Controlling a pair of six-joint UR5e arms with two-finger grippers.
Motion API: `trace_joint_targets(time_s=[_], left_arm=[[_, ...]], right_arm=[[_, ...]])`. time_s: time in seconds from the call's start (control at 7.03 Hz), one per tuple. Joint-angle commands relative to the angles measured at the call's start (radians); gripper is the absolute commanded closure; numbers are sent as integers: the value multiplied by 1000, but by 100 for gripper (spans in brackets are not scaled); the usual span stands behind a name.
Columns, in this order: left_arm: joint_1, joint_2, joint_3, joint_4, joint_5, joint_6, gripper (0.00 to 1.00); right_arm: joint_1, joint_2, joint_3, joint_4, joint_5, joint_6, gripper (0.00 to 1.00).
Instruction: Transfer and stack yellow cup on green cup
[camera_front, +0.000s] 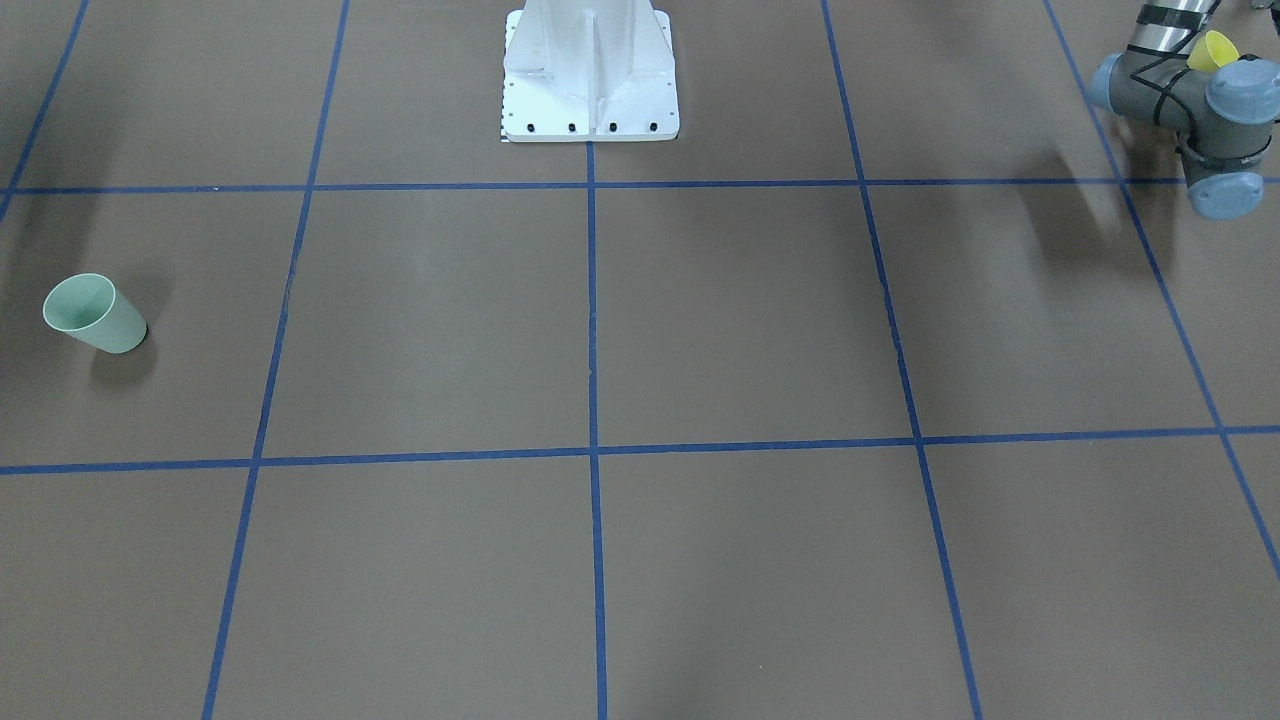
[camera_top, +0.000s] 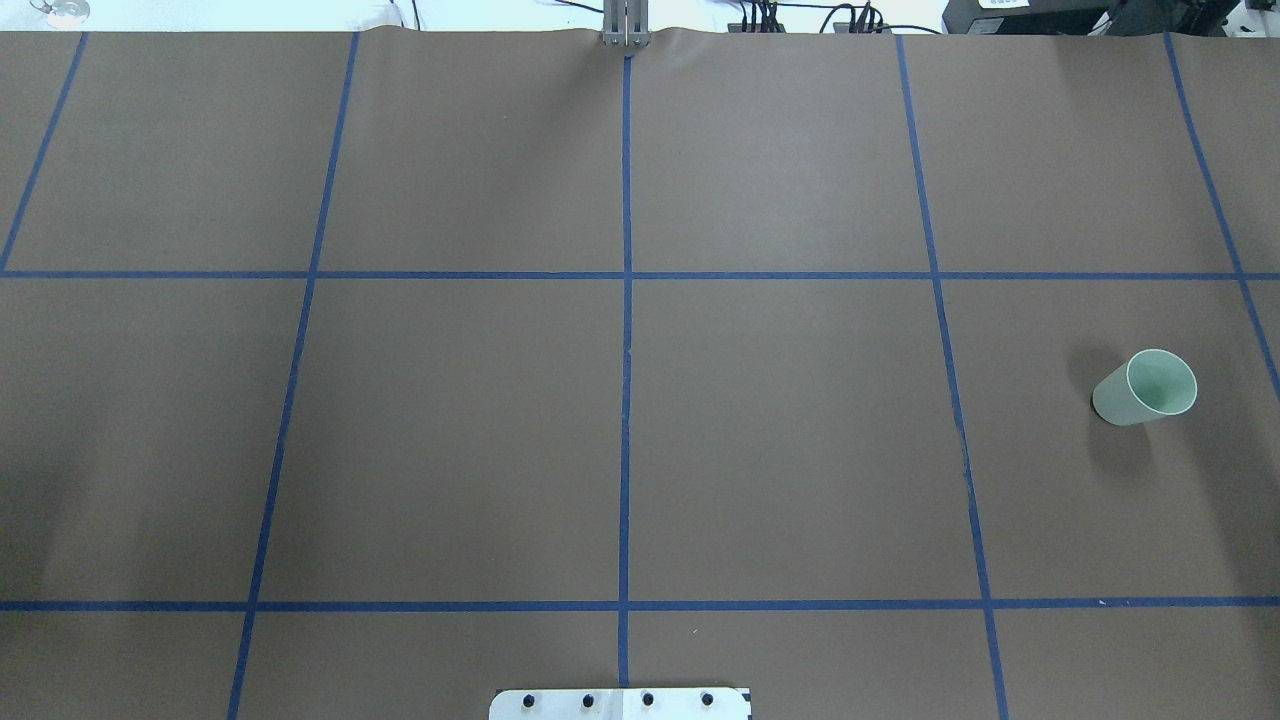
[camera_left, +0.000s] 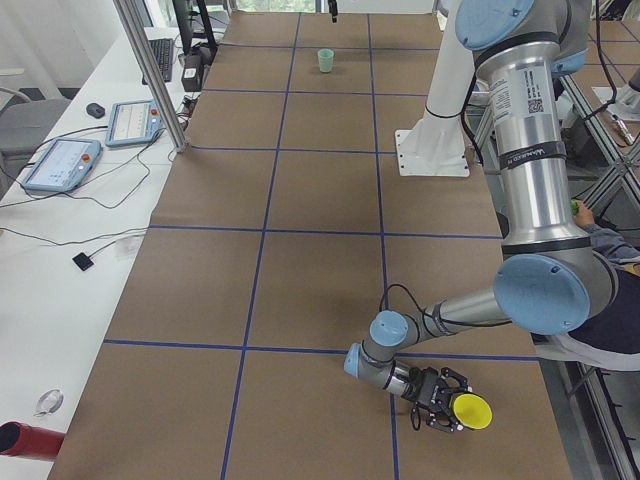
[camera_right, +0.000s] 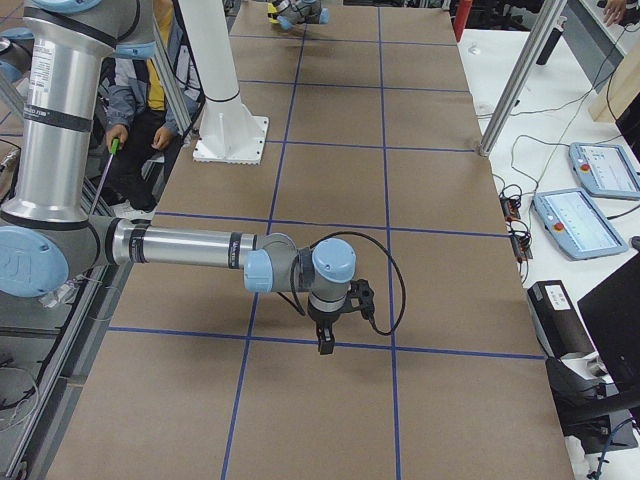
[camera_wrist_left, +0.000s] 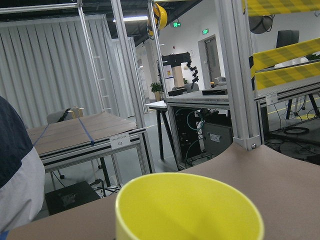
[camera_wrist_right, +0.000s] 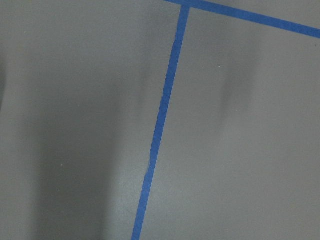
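Note:
The yellow cup (camera_left: 470, 411) is held at the tip of my left gripper (camera_left: 447, 410), near the table's near corner in the exterior left view. Its rim fills the bottom of the left wrist view (camera_wrist_left: 187, 210), and it peeks over the left arm's wrist in the front-facing view (camera_front: 1212, 50). The left gripper is shut on it. The green cup (camera_top: 1145, 388) stands upright alone at the table's other end (camera_front: 95, 313) (camera_left: 326, 60). My right gripper (camera_right: 326, 345) points down above the table; it is open. The right wrist view shows only brown table and blue tape.
The white robot base plate (camera_front: 590, 90) sits at the table's middle edge (camera_top: 620, 703). A seated person (camera_right: 140, 90) is beside the base. Aluminium posts (camera_left: 150, 70) and tablets (camera_left: 60, 162) stand on the white bench along the far side.

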Motion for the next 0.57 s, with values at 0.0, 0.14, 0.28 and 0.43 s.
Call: trace_joint_targets(time_s=[0.0,0.14,0.28,0.43], left_arm=[[-1,133,-278,128,120,54,62],[-1,164,-311,133,166,94,62],[-10,166,-310,132,266,120,62],[-24,162,-312,121,387,128,62]], right_arm=[[0,0,0,0,-1,3,0],[0,2,0,0,-1,3,0],[0,8,0,0,0,3,0],[0,9,5,0,2,3,0]])
